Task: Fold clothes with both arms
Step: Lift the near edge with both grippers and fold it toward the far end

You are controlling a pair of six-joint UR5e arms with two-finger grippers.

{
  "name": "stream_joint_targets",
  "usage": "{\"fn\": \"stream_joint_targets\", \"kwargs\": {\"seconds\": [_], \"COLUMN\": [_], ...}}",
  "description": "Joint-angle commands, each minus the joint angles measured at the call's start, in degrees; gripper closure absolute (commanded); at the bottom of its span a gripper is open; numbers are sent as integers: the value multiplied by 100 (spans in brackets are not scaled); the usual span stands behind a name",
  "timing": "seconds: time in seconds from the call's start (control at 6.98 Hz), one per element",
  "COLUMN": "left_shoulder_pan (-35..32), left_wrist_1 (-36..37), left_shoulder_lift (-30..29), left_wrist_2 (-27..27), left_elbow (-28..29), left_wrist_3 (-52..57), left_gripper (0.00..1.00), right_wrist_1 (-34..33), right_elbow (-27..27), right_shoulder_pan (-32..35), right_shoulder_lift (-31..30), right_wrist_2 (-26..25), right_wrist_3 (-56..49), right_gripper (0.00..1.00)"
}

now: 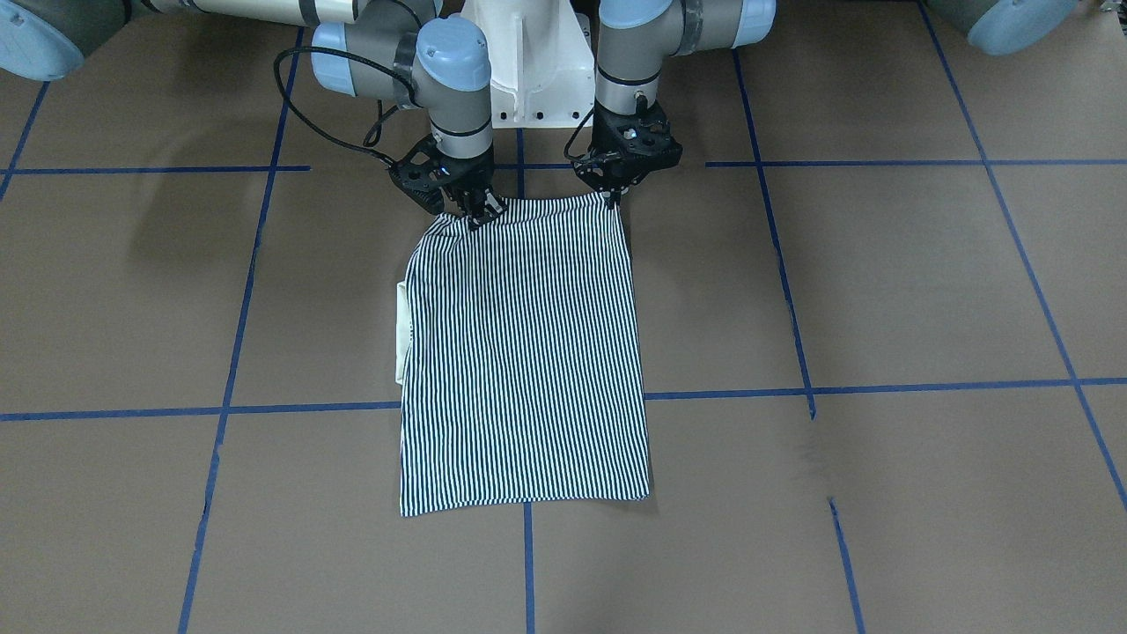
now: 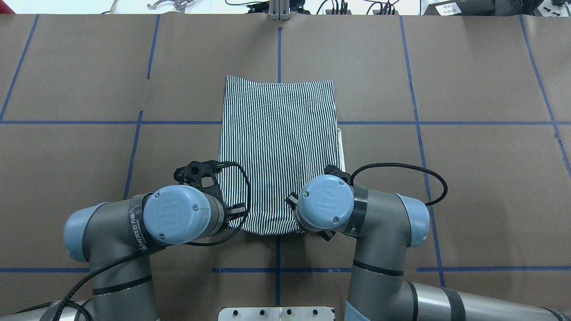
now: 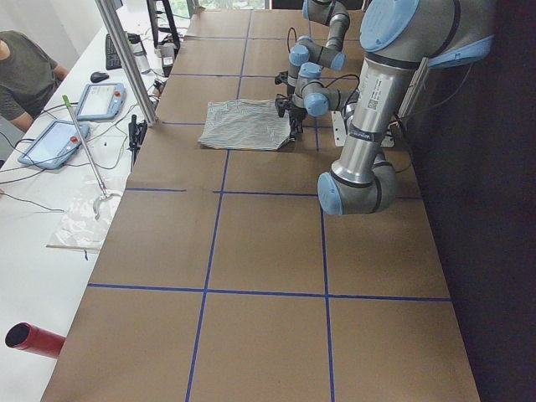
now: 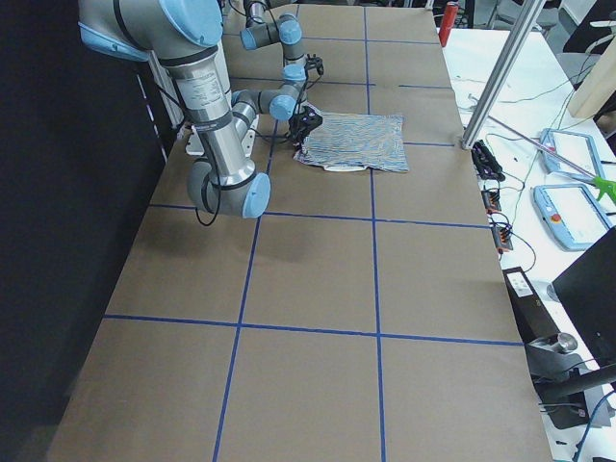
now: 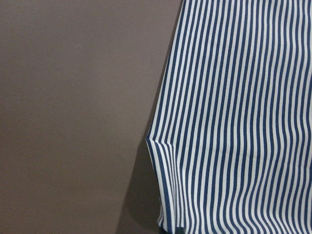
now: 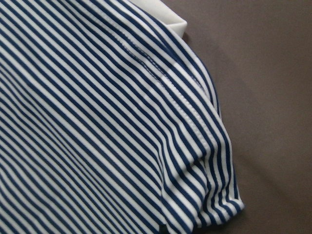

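Left gripper (image 1: pixel 613 195) and right gripper (image 1: pixel 479 214) pinch shirt (image 1: pixel 528 352) corners.

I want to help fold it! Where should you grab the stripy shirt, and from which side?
On the stripy shirt, grab the two corners of the edge nearest the robot, coming down from above. It lies flat as a long rectangle, so that short edge can lift evenly and carry over to the far edge. The left gripper and right gripper seem to pinch those corners now.

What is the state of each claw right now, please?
Left claw: closed on a corner of the striped shirt.
Right claw: closed on the neighbouring corner.
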Motion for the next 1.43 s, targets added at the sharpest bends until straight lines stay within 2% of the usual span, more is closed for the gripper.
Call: {"fn": "stream_joint_targets", "kwargs": {"seconds": [0.0, 0.29, 0.57, 0.72, 0.86, 1.0, 1.15, 1.29], "left_shoulder_pan": [346, 743, 605, 290, 35, -237, -345, -372], "left_wrist_1": [44, 71, 62, 18, -8, -191, -611, -719], "left_shoulder_lift": [120, 557, 516, 455, 176, -97, -100, -100], "left_wrist_2": [-116, -99, -99, -99, -90, -90, -90, -90], "left_elbow": [-500, -1088, -986, -942, -568, -111, 276, 367], "left_wrist_3": [-34, -34, -8, -8, -25, -43, -356, -438], "left_gripper": [100, 100, 100, 100, 100, 100, 100, 100], "right_wrist_1": [20, 20, 55, 64, 55, 64, 177, 543], "right_elbow": [722, 1206, 1024, 989, 936, 553, 349, 103], "right_shoulder_pan": [-337, -566, -192, 107, 240, 285, 286, 286], "right_shoulder_lift": [-360, -666, -616, -581, -476, -170, -54, -53], "right_wrist_2": [-124, -229, -212, -177, -168, -168, -177, -185], "right_wrist_3": [-44, -349, -1061, -1134, -1274, -1284, -1284, -1266], "right_gripper": [100, 100, 100, 100, 100, 100, 100, 100]}}
